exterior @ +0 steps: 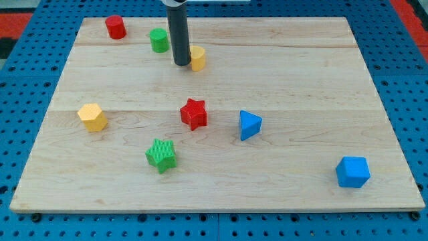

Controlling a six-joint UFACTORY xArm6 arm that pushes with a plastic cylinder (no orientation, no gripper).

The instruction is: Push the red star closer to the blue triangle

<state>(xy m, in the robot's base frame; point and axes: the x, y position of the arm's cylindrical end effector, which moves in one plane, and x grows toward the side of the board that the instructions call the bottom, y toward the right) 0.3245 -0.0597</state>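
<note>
Tip just left of yellow block, well above red star, no gripper fitted, holding nothing, blue triangle right of star

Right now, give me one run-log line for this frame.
tip: top of board, touching yellow block | red star: centre, untouched | blue triangle: right of star, gap between | push: not started

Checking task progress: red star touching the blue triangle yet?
Apart. The camera view shows a strip of bare wood between the red star and the blue triangle.
</note>
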